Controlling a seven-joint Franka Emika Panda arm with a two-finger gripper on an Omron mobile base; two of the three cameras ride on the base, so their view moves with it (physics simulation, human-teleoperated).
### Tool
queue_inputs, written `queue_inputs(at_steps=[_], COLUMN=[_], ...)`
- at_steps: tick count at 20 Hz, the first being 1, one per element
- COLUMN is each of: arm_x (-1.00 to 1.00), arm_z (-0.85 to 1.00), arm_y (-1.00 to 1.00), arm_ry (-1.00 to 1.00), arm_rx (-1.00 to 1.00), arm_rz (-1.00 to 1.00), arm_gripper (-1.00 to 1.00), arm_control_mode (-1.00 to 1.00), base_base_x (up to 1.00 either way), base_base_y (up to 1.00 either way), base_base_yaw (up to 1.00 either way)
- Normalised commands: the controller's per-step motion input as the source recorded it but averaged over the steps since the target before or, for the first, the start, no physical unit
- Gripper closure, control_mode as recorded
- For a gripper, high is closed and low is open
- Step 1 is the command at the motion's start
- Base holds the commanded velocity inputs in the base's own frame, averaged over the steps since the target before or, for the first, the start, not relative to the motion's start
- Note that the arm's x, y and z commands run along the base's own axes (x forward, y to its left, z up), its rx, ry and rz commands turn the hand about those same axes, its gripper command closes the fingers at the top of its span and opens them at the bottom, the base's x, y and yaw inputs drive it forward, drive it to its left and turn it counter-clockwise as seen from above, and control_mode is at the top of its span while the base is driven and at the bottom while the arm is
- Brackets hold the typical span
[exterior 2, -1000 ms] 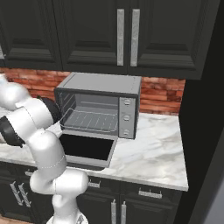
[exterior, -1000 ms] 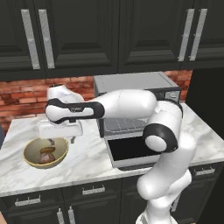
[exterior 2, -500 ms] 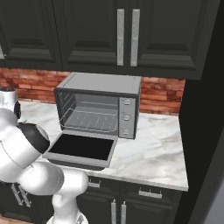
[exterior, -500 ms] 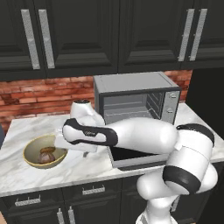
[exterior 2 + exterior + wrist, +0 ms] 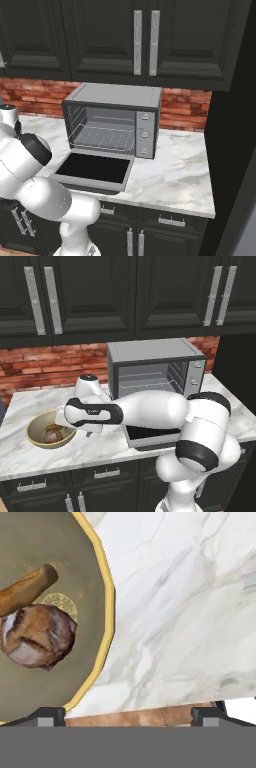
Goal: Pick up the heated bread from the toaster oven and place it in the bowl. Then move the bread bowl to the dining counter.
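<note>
- Right now we are seeing the claw (image 5: 128, 716) standing wide apart, holding nothing, beside the bowl (image 5: 104, 607).
- Inside, the orange bread (image 5: 25, 589) is lying lengthwise beside a brown lump (image 5: 37, 634).

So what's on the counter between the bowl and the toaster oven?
Left base view: the end effector, jaws wide, over bare marble between bowl and toaster oven.

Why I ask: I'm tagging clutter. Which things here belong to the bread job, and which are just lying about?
Job:
- toaster oven, open, bare inside
- bowl
- golden-brown bread, lying in the bowl

Lying about:
- darker lumpy piece, also in the bowl
- marble worktop
- brick wall
- dark cabinets
</note>
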Motion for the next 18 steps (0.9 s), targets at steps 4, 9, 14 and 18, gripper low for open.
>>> queue_inputs(at_steps=[4,9,14,18], arm_x=[0.18,0.04,0.16,0.17], arm_z=[-0.23,-0.47,-0.23,-0.10], arm_y=[0.24,0.01,-0.01,-0.10], arm_ry=[-0.05,-0.10,-0.18,-0.20], arm_rx=[0.00,0.00,0.06,0.16], arm_rz=[0.00,0.00,-0.03,-0.07], arm_gripper=[-1.00,-1.00,-1.00,-1.00], arm_control_mode=[-1.00,-1.00,-1.00,-1.00], base_base_x=[0.00,0.00,0.00,0.00], base_base_y=[0.00,0.00,0.00,0.00], base_base_yaw=[0.00,0.00,0.00,0.00])
